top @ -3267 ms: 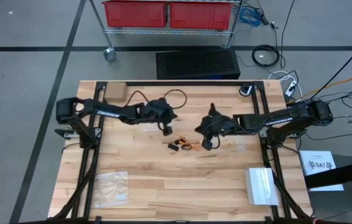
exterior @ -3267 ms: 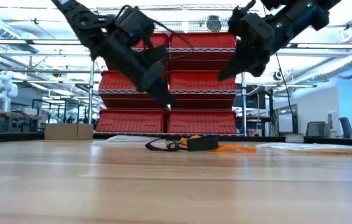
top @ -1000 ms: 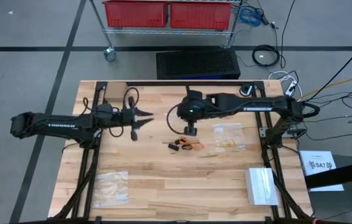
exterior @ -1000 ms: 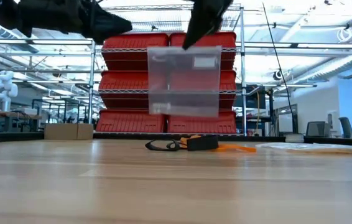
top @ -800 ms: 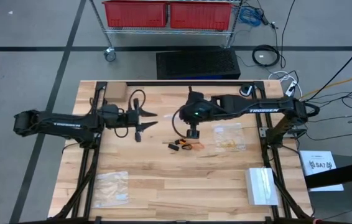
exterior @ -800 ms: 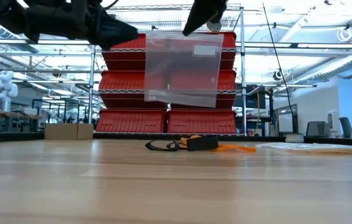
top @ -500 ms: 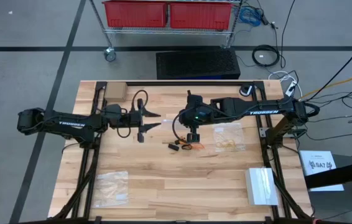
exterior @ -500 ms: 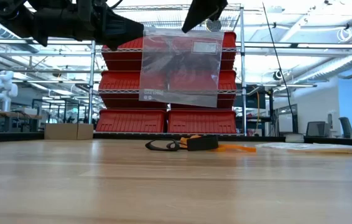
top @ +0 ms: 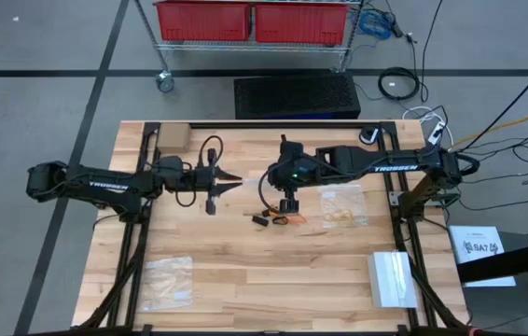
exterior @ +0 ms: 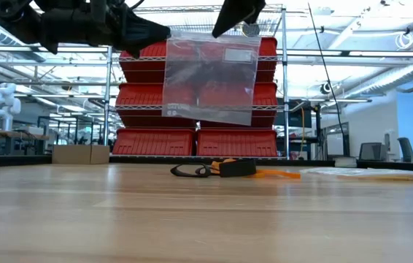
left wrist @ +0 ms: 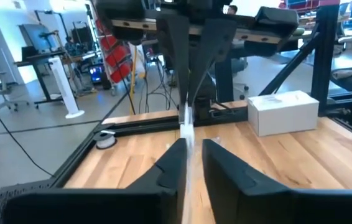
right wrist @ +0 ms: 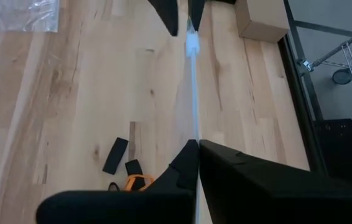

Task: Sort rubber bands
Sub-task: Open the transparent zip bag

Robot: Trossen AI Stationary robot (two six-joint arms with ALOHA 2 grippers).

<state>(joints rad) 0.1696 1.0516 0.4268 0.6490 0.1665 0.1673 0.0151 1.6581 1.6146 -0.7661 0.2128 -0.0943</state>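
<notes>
The rubber bands (top: 277, 219) lie in a small black and orange pile at mid-table, also visible in the low view (exterior: 221, 168) and the right wrist view (right wrist: 128, 168). My right gripper (top: 287, 194) hangs above them, shut on a clear plastic bag (exterior: 210, 77). My left gripper (top: 232, 180) reaches in level from the table's left, open. Its fingers (left wrist: 171, 163) stand on either side of the bag's upper left corner (exterior: 168, 35). Whether they touch it I cannot tell. My right gripper pinches the clear bag's top edge near its middle between both fingers, coming from above. Its wrist view shows the bag edge-on, leaving the shut fingertips (right wrist: 194, 138). The bag hangs flat and slightly tilted, clear of the table.
A second clear bag (top: 168, 281) lies near the table's near left corner. A third bag with tan bands (top: 342, 205) lies right of the pile. A white box (top: 393, 278) sits near the right edge and a cardboard box (top: 171, 138) at the far left.
My left gripper has moved up and slightly toward the table's left, to the bag's upper left corner. My right gripper has shifted slightly toward the far edge. The hanging bag has risen off the table and tilted, its left corner coming between the left fingers.
</notes>
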